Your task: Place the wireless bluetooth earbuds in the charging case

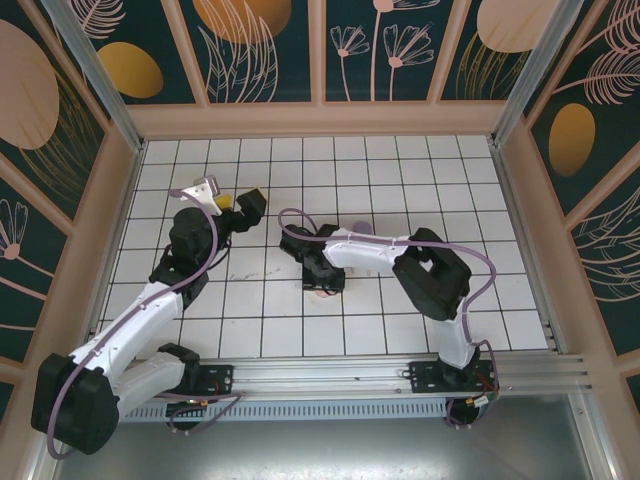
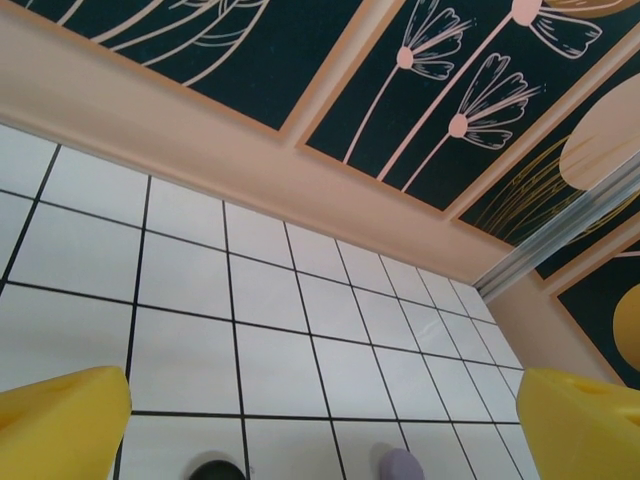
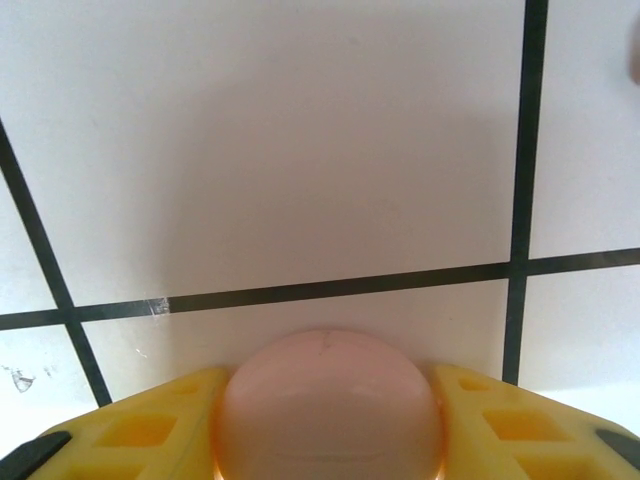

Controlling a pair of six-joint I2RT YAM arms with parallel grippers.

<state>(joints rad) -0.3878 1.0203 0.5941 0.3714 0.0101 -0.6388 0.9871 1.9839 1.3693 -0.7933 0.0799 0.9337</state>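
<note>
Bending low, right tool [image 3: 328,425] grips seemingly a pinkish case [image 3: 328,385].

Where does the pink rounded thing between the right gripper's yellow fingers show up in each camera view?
Top external: the pink rounded piece peeks out beneath the right gripper, near the middle of the table.
Right wrist: bottom centre, flanked by the yellow fingers.
Shared landmark: the table's black grid lines.

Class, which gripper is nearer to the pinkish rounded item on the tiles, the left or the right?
Right. The right gripper has the pinkish rounded item between its fingers. The left gripper sits open, apart from it, farther back and to the left.
</note>
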